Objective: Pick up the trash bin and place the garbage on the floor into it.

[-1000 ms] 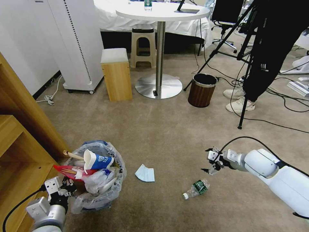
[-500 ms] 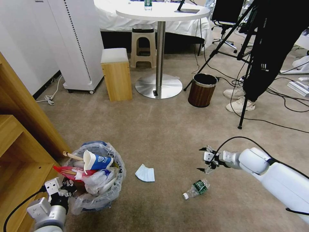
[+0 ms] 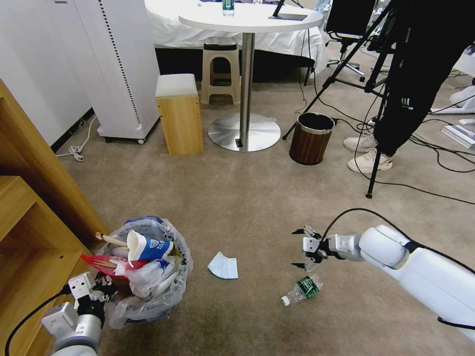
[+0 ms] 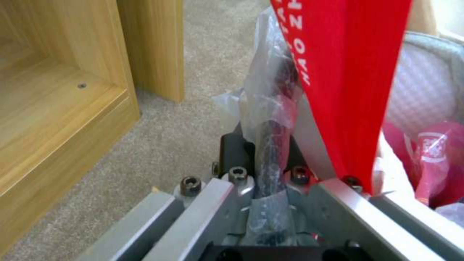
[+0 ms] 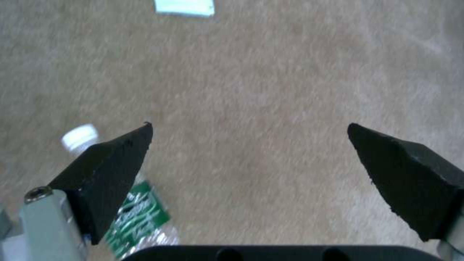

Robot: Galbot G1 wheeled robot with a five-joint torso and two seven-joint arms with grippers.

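At lower left our left gripper (image 3: 99,289) pinches the rim of the full trash bin (image 3: 148,269). Right of centre, our right gripper (image 3: 299,248) hangs wide open and empty above the bottle (image 3: 301,289). The round bottle could roll off a fingertip, and the overfilled bin might spill.

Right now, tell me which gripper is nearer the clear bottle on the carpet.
Right. The right gripper hovers open just above the clear bottle, not touching it. The left gripper is far across the carpet, fingers shut on the rim of the trash bin.
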